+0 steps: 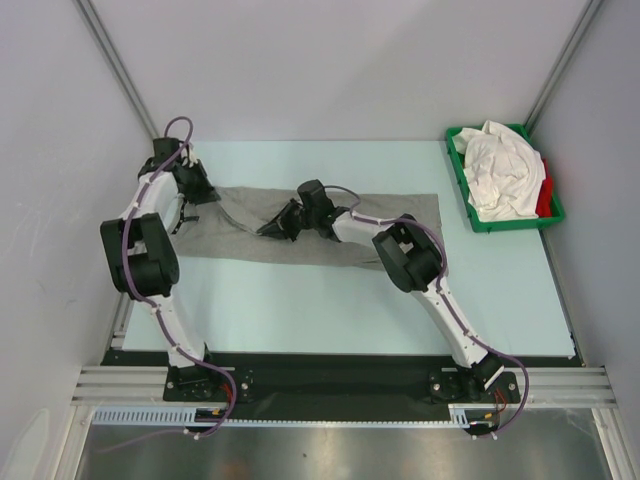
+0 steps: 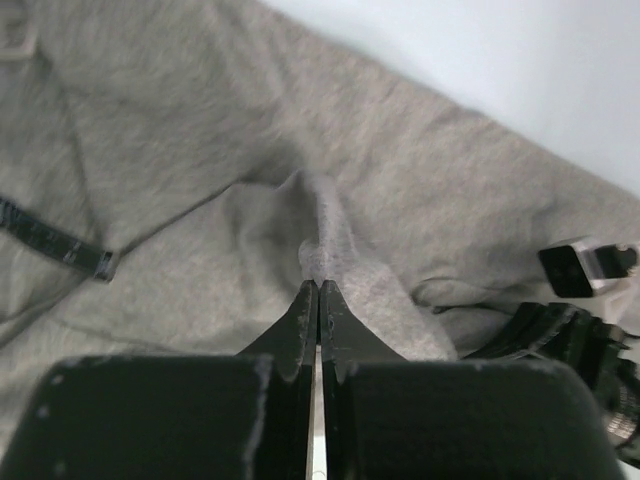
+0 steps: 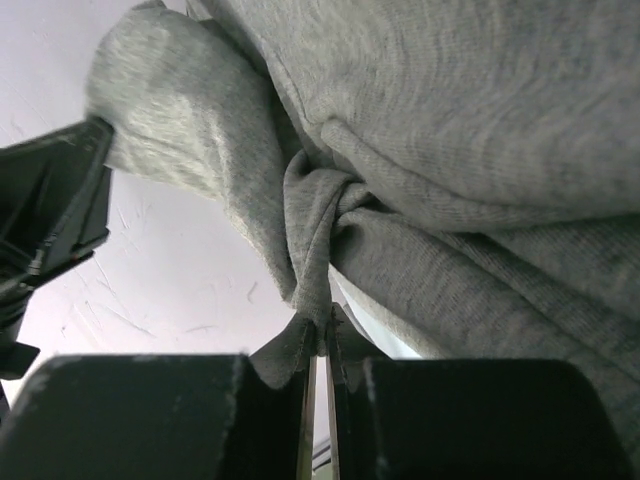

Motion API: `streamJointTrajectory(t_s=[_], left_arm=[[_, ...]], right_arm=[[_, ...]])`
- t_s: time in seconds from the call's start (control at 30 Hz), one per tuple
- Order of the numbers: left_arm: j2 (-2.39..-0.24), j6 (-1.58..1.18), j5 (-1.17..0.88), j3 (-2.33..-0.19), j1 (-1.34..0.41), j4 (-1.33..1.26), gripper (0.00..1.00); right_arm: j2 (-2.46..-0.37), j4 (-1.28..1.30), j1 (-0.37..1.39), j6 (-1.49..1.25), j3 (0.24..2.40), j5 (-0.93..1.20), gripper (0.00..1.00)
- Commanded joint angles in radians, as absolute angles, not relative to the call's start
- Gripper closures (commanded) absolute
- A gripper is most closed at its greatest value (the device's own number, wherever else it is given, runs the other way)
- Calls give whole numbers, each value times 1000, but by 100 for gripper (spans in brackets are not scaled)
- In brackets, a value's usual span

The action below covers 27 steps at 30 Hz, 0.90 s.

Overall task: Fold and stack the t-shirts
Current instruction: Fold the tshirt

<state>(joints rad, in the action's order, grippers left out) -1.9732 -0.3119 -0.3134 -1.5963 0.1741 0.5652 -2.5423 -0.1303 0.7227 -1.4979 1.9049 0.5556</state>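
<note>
1. The grey t-shirt (image 1: 410, 210) lies spread sideways across the far half of the pale table (image 1: 330, 300), well left of the green tray (image 1: 461, 172). Its right part is flat. Its left and middle parts are rumpled where the two arms meet it.
2. The left gripper (image 1: 188, 215) comes down on the shirt's left end. In the left wrist view, the left gripper (image 2: 318, 285) has its jaws pressed together. They pinch a narrow raised ridge of the grey t-shirt (image 2: 200, 130), which rises in a fold straight out from the tips.
3. The dark neck label (image 2: 55, 245) shows as a short black strip on the cloth, left of that pinched ridge.
4. The right gripper (image 1: 265, 230) reaches leftward over the middle of the shirt, its tips near the left arm's.
5. In the right wrist view, the right gripper (image 3: 318, 330) is closed almost completely on a bunched twist of the grey t-shirt (image 3: 450, 100). The cloth gathers into a knot-like pucker just above the tips and hangs in heavy folds to the right, lifted off the table (image 3: 180, 280) there.
6. The green tray sits at the table's far right corner. It holds a crumpled heap of white t-shirts (image 1: 500, 165), with a red t-shirt (image 1: 545, 195) showing along its right side.
</note>
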Motion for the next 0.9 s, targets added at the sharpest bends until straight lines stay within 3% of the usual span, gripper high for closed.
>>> streamJointTrajectory(t_s=[0.0, 0.4, 0.87], left_arm=[[-1885, -290, -233, -1524, 198, 591, 100], [-1813, -290, -123, -1402, 242, 595, 100], [-1819, -291, -158, -1470, 249, 577, 100]], right_arm=[[-2483, -146, 733, -1483, 1913, 601, 90], [-2480, -87, 767, -1460, 1907, 640, 85], [-2453, -227, 750, -1538, 1875, 681, 82]])
